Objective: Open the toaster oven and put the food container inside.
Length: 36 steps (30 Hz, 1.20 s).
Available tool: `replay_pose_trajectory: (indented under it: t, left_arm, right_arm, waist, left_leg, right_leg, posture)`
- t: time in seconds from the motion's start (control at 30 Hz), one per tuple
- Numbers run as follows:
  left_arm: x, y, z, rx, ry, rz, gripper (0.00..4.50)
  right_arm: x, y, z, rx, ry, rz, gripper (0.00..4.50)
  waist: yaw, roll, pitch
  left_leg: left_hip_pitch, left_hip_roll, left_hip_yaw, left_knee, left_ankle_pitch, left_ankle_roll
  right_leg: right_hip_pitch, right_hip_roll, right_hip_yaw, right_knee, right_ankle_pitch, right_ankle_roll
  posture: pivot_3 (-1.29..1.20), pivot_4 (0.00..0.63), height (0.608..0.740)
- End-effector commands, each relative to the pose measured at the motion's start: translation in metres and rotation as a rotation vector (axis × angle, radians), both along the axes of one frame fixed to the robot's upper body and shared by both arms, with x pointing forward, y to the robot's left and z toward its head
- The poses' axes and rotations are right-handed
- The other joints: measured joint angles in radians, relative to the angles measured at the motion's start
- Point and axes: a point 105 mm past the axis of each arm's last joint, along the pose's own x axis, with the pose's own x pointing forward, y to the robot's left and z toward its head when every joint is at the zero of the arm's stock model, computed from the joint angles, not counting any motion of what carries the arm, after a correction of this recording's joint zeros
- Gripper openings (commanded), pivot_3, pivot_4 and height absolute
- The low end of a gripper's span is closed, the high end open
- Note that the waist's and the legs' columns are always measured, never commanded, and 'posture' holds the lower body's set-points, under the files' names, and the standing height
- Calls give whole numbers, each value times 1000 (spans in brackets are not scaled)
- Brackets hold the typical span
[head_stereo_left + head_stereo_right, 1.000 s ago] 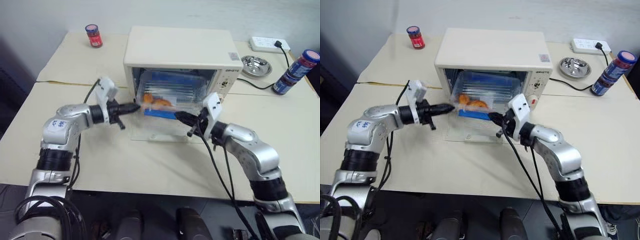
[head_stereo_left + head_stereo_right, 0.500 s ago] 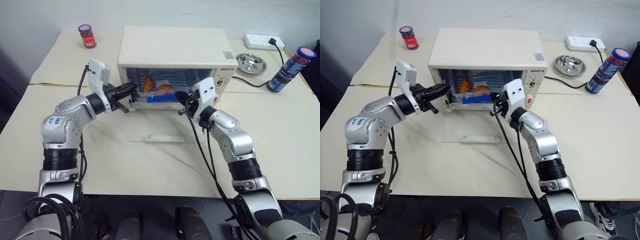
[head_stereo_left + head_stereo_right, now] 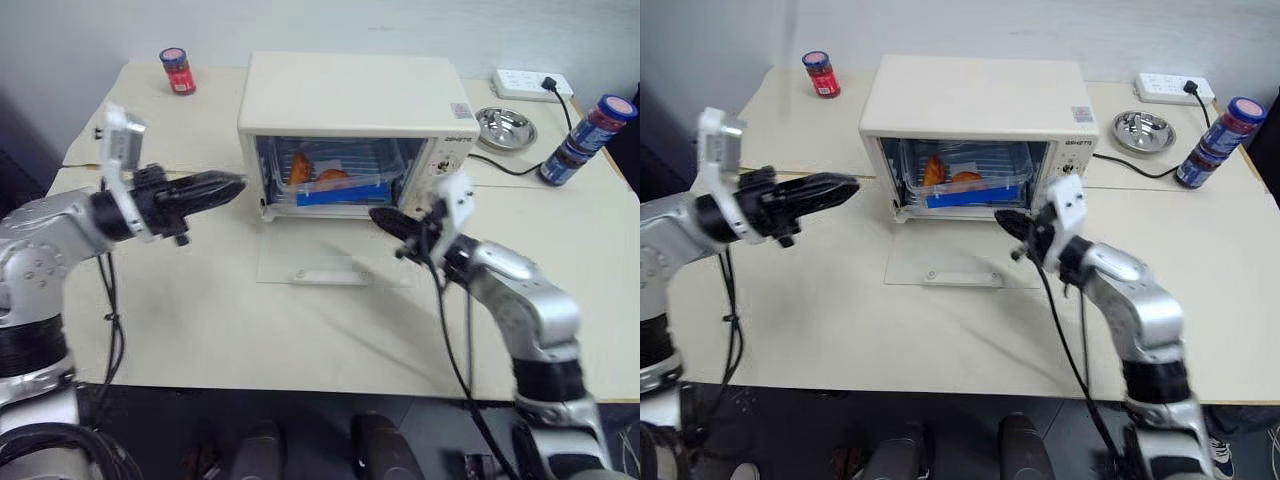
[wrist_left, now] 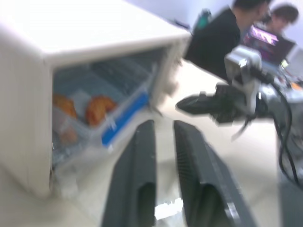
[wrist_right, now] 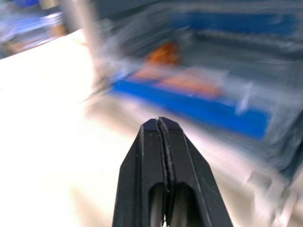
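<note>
I see the cream-white boxy toaster oven (image 3: 355, 120) standing in the upper middle of the frame on the pale beige counter (image 3: 300, 330), its clear glass door (image 3: 335, 268) folded down flat in front of it. The clear plastic food container with the blue clip strip (image 3: 335, 185) sits inside the oven cavity, with orange food pieces showing through its wall toward the left of the opening. From my left wrist camera I see the same box lying inside the oven, blue strip facing out.

My left tool (image 3: 232, 184) hangs at the left of the frame, just left of the oven's open front and apart from it, pointing right toward the oven. Its two black fingers (image 4: 142, 179) stand a narrow gap apart and have nothing between them.

My right tool (image 3: 380, 214) is at centre right, just in front of the oven's lower right corner, above the right end of the lowered door. Its fingers (image 5: 163, 156) are pressed together tip to tip and it carries nothing.

In the upper left of the frame a small red jar with a blue lid (image 3: 177, 70) stands on the counter. In the upper right I see a round steel bowl (image 3: 506, 126), a white power strip (image 3: 530, 84) and two blue-capped bottles (image 3: 588, 135).
</note>
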Motion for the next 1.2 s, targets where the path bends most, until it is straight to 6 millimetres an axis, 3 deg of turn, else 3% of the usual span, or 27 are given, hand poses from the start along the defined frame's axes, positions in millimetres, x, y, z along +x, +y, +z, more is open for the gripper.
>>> replay_pose_trajectory:
  t: [0.03, 0.13, 0.33, 0.57, 0.7, 0.87, 0.93, 1.07, 1.2]
  left_arm:
    - [-31, -1, 17, 91, -58, -133, 1722]
    - [-43, 2, 22, 163, -60, -182, 2682]
    - [-51, 6, 29, 221, -65, -223, 4461]
    - [-46, 3, 30, 276, -123, -233, 4461]
    - [-37, 2, 32, 267, -158, -199, 4461]
    - [-35, 4, 33, 260, -164, -196, 4461]
    - [-33, 6, 33, 251, -167, -179, 4461]
    - [-27, 13, 35, 235, -180, -137, 4461]
    - [-23, 19, 37, 218, -184, -105, 4461]
  right_arm:
    - [-42, -9, 3, -55, 14, 116, 0]
    - [-62, -24, -12, -92, 90, 108, 0]
    - [-63, -43, -51, -128, 180, -43, 0]
    - [-43, -47, -84, -90, 207, -196, 0]
    - [-28, -44, -88, -50, 192, -247, 0]
    - [-20, -40, -47, 56, 104, -205, 0]
    - [-20, -41, -19, 88, 46, -164, 0]
    - [-19, -51, 40, 136, -68, -112, 0]
    - [-14, -63, 71, 128, -112, -105, 0]
  waist:
    - [4, 0, 0]
    - [14, 0, 0]
    - [23, 0, 0]
    - [22, 0, 0]
    - [21, 0, 0]
    - [20, 0, 0]
    - [21, 0, 0]
    - [22, 1, 0]
    - [22, 1, 0]
  left_leg:
    - [0, 0, 0, -1, 0, 0]
    - [2, -2, 1, 0, -1, 1]
    - [5, -2, 4, 0, 0, 2]
    - [4, -2, 4, 0, 0, 2]
    - [4, -2, 5, 0, 0, 2]
    - [4, -2, 5, 0, 0, 2]
    - [4, -1, 5, 0, 0, 2]
    - [4, -1, 5, 1, 0, 2]
    - [4, -1, 4, 0, 0, 2]
  right_leg:
    - [1, 0, 0, -1, 0, 0]
    - [4, 1, 0, -3, 0, 0]
    - [5, 3, 4, -5, 0, 0]
    - [3, 3, 5, -4, 0, 0]
    - [2, 3, 5, -2, 0, 0]
    - [2, 3, 5, 0, 0, 0]
    - [2, 3, 5, 0, 0, 0]
    - [2, 3, 5, 0, 0, 0]
    - [2, 3, 4, 0, 0, 0]
  posture:
    - [0, 150, 740]
    - [0, 150, 740]
    - [0, 150, 740]
    - [0, 150, 740]
    - [0, 150, 740]
    - [0, 150, 740]
    - [0, 150, 740]
    - [0, 150, 740]
    - [0, 150, 740]
